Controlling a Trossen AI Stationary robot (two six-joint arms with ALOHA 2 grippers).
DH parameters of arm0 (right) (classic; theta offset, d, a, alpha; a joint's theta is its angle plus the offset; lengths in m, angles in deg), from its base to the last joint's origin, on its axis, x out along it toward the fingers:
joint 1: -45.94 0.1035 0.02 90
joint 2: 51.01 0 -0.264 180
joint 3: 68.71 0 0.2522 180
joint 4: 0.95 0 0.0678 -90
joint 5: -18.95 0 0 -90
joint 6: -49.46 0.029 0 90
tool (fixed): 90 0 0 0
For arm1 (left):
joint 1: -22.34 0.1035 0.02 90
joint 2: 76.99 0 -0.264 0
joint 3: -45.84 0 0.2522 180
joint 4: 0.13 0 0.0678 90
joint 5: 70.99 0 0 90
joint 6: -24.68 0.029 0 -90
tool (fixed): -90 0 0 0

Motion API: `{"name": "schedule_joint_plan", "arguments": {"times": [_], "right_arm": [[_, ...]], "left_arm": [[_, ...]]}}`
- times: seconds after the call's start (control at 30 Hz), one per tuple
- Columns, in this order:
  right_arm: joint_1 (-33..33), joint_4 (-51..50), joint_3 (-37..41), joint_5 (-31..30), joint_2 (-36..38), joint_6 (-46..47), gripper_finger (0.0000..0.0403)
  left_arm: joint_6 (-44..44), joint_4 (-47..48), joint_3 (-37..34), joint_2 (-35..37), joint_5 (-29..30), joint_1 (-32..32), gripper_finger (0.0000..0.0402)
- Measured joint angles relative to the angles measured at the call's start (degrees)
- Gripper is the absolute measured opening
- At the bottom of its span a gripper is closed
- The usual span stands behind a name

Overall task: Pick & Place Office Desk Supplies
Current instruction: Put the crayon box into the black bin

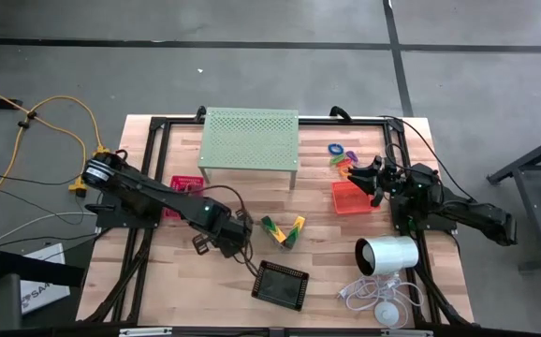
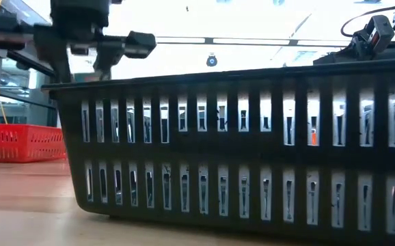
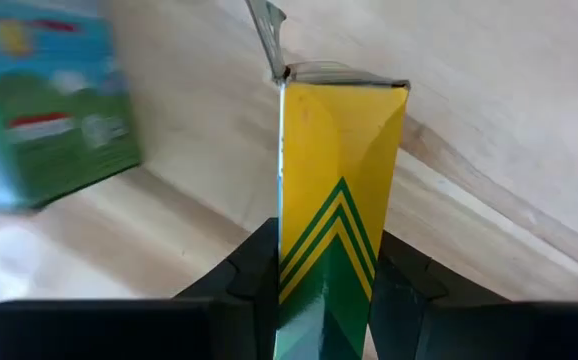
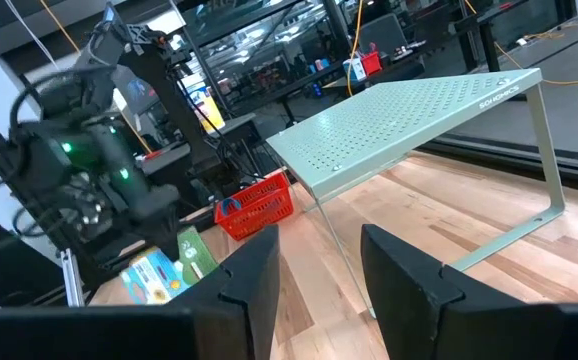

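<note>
My left fingers are pinched on a yellow-and-green box, mid-worktop. Right fingers hang apart, empty, over the orange tray. I'd lift straight, keeping the squeeze steady.

**Grey Floor, Wooden Table, Busy Workshop Behind**

The wooden table stands on a grey concrete floor crossed by dark seam lines. Left of the table, a yellow cable trails across the floor. Beyond the table, the right wrist view shows a workshop with metal racks and bright ceiling light.
</note>
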Motion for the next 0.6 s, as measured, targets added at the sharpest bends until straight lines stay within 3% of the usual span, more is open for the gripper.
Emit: {"name": "schedule_joint_plan", "arguments": {"times": [0.6], "right_arm": [[0.01, 0.00, 0.01, 0.00, 0.00, -0.01, 0.0130]], "left_arm": [[-31.36, -0.43, 0.66, 6.11, -1.46, -0.74, 0.0102]]}}
